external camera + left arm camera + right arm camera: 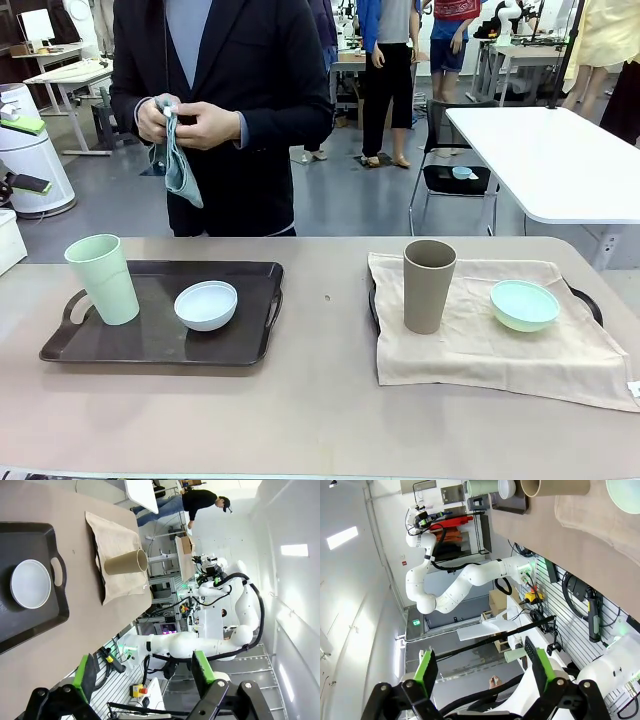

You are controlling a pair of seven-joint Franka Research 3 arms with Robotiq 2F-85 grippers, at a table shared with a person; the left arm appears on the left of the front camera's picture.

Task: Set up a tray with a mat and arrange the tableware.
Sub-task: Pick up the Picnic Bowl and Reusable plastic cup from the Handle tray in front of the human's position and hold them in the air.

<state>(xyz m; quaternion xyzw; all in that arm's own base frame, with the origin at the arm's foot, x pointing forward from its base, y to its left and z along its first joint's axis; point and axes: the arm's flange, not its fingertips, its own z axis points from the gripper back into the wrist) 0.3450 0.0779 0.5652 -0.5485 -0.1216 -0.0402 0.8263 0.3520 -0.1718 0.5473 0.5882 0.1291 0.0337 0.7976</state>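
Observation:
A dark tray (150, 340) on the table's left holds a pale green cup (103, 278) and a white bowl (206, 305). On the right, a beige mat (480, 350) covers a second tray whose handle (590, 303) peeks out; a taupe cup (428, 285) and a mint bowl (524, 305) stand on it. My left gripper (142, 672) is open and away from the table, with the white bowl (31, 584) and taupe cup (126, 562) far ahead. My right gripper (482, 672) is open too, off the table edge, far from the taupe cup (555, 487) and mint bowl (625, 487).
A person stands at the far side, both hands on a teal cloth (178, 165). Bare tabletop (320, 400) lies between the trays and along the near edge. A white table (550, 160) and chair stand behind on the right.

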